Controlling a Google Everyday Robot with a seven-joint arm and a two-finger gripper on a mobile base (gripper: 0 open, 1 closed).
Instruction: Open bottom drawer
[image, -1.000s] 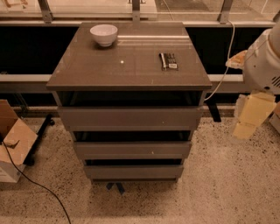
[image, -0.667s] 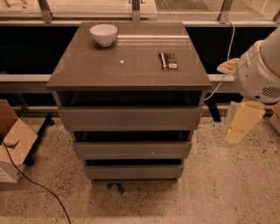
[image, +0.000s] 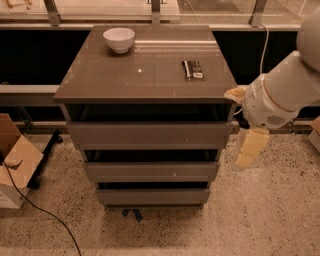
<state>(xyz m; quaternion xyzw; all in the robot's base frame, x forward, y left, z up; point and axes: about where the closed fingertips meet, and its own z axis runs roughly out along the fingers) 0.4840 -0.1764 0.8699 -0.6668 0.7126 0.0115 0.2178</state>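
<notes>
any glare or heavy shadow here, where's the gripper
Camera view: a pale glare streak crosses the glossy grey-brown cabinet top beside the white bowl; black shadow fills the gap above the narrow grey-brown bottom drawer; the beige gripper hangs right of the cabinet.

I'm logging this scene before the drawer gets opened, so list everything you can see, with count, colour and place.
cabinet: one, grey-brown, centre, three drawers
bottom drawer: one, grey-brown, lowest, near floor
bowl: one, white, cabinet top, back left
dark flat object: one, black, cabinet top, right
cardboard box: one, brown, floor, left
cable: one, black, floor, front left
arm: one, white, right of cabinet
gripper: one, pale yellow, right of cabinet, beside top drawer
</notes>
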